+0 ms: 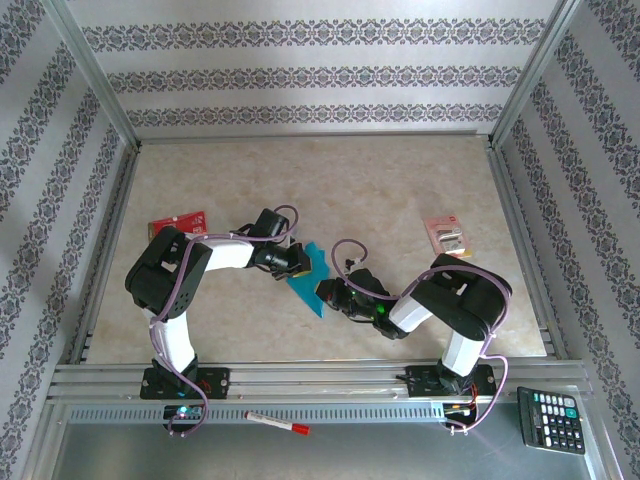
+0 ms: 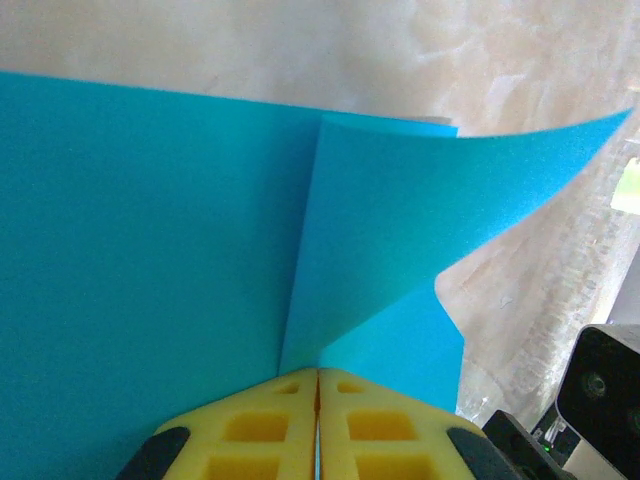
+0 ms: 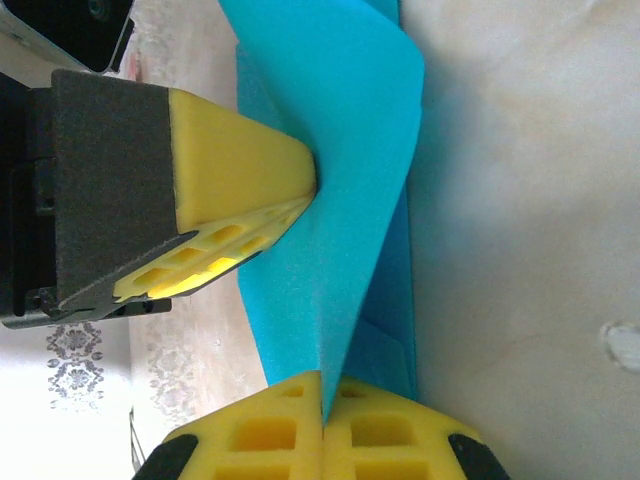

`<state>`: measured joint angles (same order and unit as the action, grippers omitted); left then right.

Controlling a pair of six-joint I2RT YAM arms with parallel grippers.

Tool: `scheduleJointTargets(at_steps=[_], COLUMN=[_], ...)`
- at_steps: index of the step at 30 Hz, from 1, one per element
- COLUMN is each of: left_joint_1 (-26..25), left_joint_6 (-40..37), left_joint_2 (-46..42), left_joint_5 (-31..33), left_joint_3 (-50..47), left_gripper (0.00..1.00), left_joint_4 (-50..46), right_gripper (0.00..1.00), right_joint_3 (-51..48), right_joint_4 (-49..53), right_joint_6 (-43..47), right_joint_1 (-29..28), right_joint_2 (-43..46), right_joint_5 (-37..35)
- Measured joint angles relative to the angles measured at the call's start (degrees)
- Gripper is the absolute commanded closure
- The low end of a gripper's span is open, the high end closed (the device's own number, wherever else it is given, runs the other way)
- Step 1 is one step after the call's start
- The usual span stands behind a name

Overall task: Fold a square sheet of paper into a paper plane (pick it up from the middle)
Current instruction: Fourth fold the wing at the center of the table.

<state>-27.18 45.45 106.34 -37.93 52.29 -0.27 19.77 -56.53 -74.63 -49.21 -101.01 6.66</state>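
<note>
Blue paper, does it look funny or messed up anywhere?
A little. The blue paper isn't lying flat: it is half folded and pinched by the left hand and the right hand, both shut on it. One flap curls up loosely instead of being creased down. No tear shows.

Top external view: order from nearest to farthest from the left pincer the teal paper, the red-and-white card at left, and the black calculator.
1. The teal-blue creased paper sheet, in the middle, pinched in the left pincer.
2. The small red-and-white card, lying flat at the left.
3. The black calculator, at the near right corner of the view.
</note>
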Motion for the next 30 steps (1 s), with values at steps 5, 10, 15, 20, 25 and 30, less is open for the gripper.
scheduleJointTargets(at_steps=[5, 10, 15, 20, 25, 30], left_joint_1=[0.3, 0.3, 0.3, 0.3, 0.3, 0.3], left_joint_6=[1.4, 2.2, 2.2, 2.1, 1.6, 1.0], left_joint_2=[-0.3, -2.0, -2.0, -0.6, 0.5, 1.1], left_joint_5=[-1.5, -2.3, -2.4, -2.3, -1.9, -1.5], left_joint_3=[-0.8, -0.7, 0.2, 1.0, 1.0, 1.0], left_gripper=[0.84, 0.83, 0.83, 0.86, 0.88, 0.91], left_joint_4=[2.2, 2.6, 2.6, 2.6, 2.4, 2.4], right_gripper=[1.00, 1.00, 1.00, 1.00, 1.00, 1.00], right_joint_3=[0.1, 0.2, 0.2, 0.2, 0.2, 0.2], right_joint_4=[0.4, 0.6, 0.6, 0.6, 0.6, 0.6], right_joint_6=[0.0, 0.0, 0.0, 0.0, 0.0, 0.0], right_joint_1=[0.3, 0.3, 0.3, 0.4, 0.4, 0.4], right_joint_2=[0.1, 0.1, 0.1, 0.1, 0.1, 0.1], right_joint_5=[0.6, 0.8, 0.8, 0.8, 0.8, 0.8])
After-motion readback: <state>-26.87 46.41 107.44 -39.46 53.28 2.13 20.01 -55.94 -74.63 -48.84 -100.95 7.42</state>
